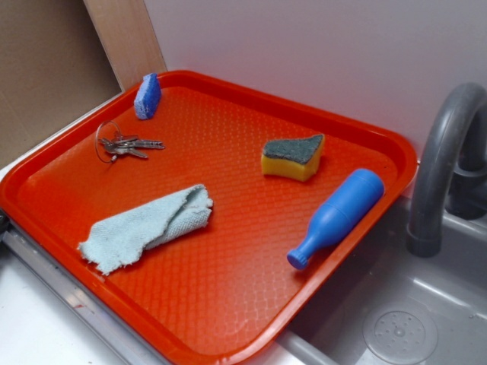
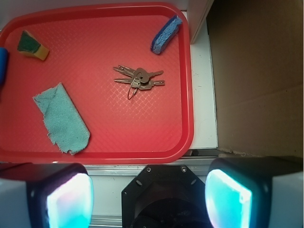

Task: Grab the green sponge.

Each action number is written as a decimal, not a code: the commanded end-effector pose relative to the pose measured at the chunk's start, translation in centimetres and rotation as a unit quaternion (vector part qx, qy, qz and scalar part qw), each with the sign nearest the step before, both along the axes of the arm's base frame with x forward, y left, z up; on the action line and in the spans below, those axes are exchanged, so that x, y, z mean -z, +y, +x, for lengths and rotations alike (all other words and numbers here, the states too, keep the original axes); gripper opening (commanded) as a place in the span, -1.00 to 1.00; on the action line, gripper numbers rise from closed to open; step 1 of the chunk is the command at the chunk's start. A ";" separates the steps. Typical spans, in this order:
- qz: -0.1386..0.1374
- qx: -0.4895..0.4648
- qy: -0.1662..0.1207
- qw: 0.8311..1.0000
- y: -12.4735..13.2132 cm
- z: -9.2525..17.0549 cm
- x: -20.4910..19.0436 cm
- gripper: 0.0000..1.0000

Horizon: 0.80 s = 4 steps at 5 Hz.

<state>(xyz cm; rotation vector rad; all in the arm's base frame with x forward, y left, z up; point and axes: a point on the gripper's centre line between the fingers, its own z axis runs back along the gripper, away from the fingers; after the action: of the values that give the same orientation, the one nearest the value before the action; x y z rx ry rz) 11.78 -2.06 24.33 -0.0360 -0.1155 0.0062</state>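
Reaching for the green sponge (image 1: pixel 293 157) is the whole job here, and judged from how things lie it has not yet begun: the gripper (image 2: pixel 149 197) hangs high above the near edge of the red tray (image 2: pixel 187 109), its two pads spread wide apart with nothing between them. In the wrist view the sponge sits far off in the upper left corner of the tray, well apart from the pincer; in the exterior view it lies toward the back right, its dark scouring layer up and its yellow foam below, close to the blue bottle (image 1: pixel 336 217) but not touching it. The bunch of keys (image 2: pixel 138 80) lies straight ahead of the pincer, the light blue-green cloth (image 2: pixel 62 118) lies nearer on the left, and a small blue sponge (image 2: pixel 166 34) leans at the tray's far rim. A good approach would carry the pincer across above the cloth, centre it over the wedge, then turn the wrist so the pads close across the narrower span of the foam. Descending on the side away from the bottle seems wise, since a pad could nudge the bottle and set it rolling. Foam squashes, so the pads should come low on the yellow body rather than skim the thin top.
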 end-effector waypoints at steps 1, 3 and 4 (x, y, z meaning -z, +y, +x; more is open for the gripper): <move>0.000 0.000 0.000 1.000 0.0 0.0 0.0 1.00; 0.073 0.244 -0.059 0.965 -5.1 6.9 1.9 1.00; 0.076 0.361 -0.091 0.925 -7.5 8.2 3.2 1.00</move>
<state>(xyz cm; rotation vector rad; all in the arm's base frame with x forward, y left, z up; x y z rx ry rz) 20.55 -8.52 20.34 0.0813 -0.2545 -0.7296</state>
